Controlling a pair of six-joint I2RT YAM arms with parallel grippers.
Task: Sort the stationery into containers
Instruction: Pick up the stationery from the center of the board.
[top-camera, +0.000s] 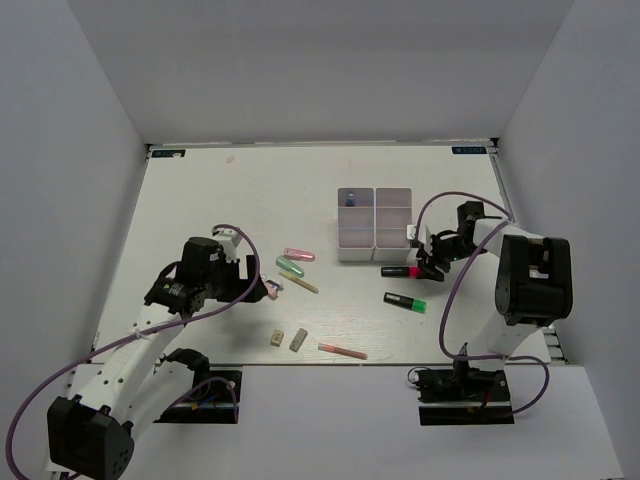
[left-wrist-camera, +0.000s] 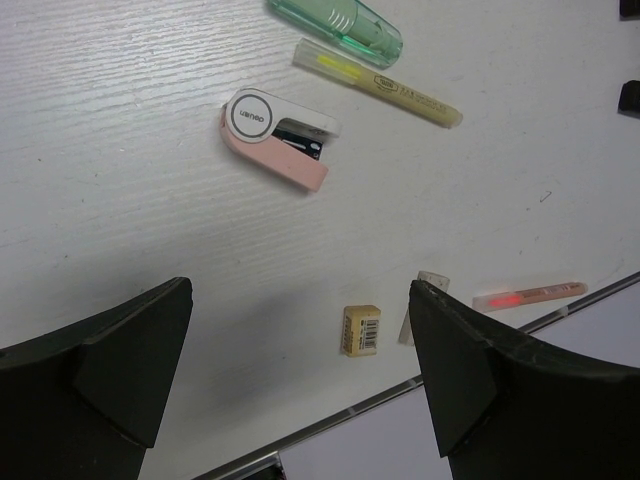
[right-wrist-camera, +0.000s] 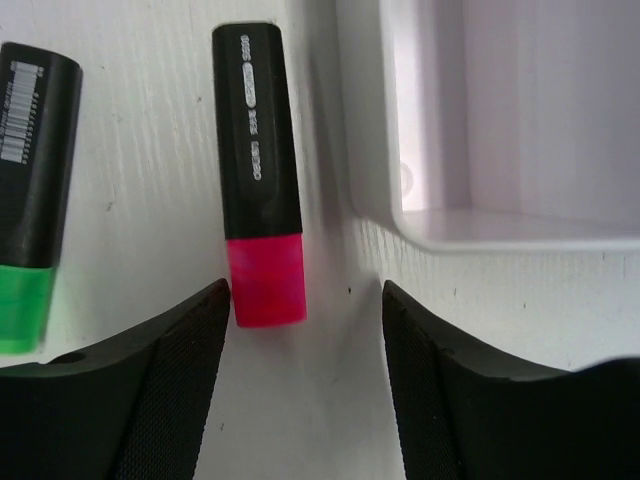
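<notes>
The white compartment box (top-camera: 375, 225) stands right of centre; its corner shows in the right wrist view (right-wrist-camera: 500, 120). My right gripper (top-camera: 430, 264) is open and empty, its jaws (right-wrist-camera: 305, 290) at the cap end of a red-capped black highlighter (right-wrist-camera: 258, 230) (top-camera: 398, 271) beside the box. A green-capped highlighter (top-camera: 405, 301) (right-wrist-camera: 30, 200) lies nearby. My left gripper (top-camera: 258, 283) (left-wrist-camera: 300, 295) is open and empty above a pink-and-white item (left-wrist-camera: 275, 140). A green marker (left-wrist-camera: 335, 28), yellow pen (left-wrist-camera: 378, 83), beige eraser (left-wrist-camera: 361, 330), grey eraser (top-camera: 298, 340) and pink pen (left-wrist-camera: 530, 295) lie on the table.
A pink marker (top-camera: 299, 254) lies above the green marker (top-camera: 290, 266). A small blue thing (top-camera: 351, 197) sits in one far compartment of the box. The table's near edge (left-wrist-camera: 330, 420) runs just in front of the erasers. White walls enclose the table.
</notes>
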